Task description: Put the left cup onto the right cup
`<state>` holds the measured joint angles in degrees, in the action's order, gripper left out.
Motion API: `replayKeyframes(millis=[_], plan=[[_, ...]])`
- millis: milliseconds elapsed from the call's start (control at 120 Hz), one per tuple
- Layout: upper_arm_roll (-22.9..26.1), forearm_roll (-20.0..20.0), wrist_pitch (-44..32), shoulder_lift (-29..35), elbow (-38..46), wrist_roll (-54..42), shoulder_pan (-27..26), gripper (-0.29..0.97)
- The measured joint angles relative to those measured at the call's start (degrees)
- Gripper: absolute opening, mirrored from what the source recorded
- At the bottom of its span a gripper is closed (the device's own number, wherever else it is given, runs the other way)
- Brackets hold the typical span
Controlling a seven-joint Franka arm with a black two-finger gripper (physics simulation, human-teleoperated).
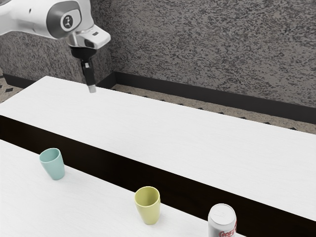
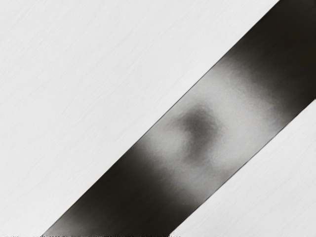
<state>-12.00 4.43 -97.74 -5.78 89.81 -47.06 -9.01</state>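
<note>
At the far desk (image 1: 197, 143) in the exterior view, a white robot arm reaches in from the exterior view's left and hangs its black gripper (image 1: 91, 85) pointing straight down, high above the dark gap in front of the desk; seen edge-on, its jaws cannot be told as open or closed, and it carries nothing. The dark gap (image 1: 98, 158) separates this desk from the near desk (image 1: 29, 207), where the task's things stand. The teal cup (image 1: 52, 163), judged to be the left cup, stands upright close to the near desk's back edge. The yellow-green cup (image 1: 147, 204) stands upright farther along the same edge, well apart, mouth open to receive the other. A soda can (image 1: 222, 221) stands beyond it. Both cups are far from the gripper, so the reach has not begun. From the wrist view, the dark gap (image 2: 123, 197) runs diagonally between two white desk surfaces (image 2: 74, 98), with a pale blurred reflection at its middle
</note>
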Motion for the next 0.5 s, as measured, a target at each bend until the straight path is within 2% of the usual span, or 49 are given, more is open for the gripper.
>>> replayKeyframes(millis=[183,350,500], plan=[[-0.2,-0.3,0.0,0.6,5.9,-0.9,2.0,0.68],[-0.4,0.2,-5.1,1.7,16.2,-1.6,6.7,0.68],[-0.4,2.1,-9.0,0.2,19.6,-2.1,8.5,0.68]])
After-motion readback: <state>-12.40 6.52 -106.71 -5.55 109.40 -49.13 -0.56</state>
